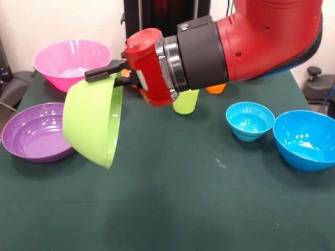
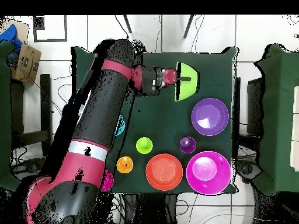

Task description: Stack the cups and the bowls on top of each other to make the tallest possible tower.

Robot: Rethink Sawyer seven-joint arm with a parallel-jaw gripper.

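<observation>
My gripper (image 1: 108,76) is shut on the rim of the lime green bowl (image 1: 91,123) and holds it tipped on its side above the table. In the overhead view the gripper (image 2: 184,78) and the green bowl (image 2: 188,83) are near the table's far edge. The shallow purple bowl (image 1: 34,133) (image 2: 209,116) lies just beside and below the held bowl. The big pink bowl (image 1: 70,63) (image 2: 208,172), orange bowl (image 2: 164,172), purple cup (image 2: 187,144), green cup (image 1: 186,102) (image 2: 143,145) and orange cup (image 1: 215,89) (image 2: 124,165) stand on the table.
The small light blue bowl (image 1: 249,120) and the big blue bowl (image 1: 306,138) stand at the right in the front view. My arm hides most of them from overhead. A small pink bowl (image 2: 107,179) peeks out beside the arm. The table has a dark green cloth (image 1: 172,198).
</observation>
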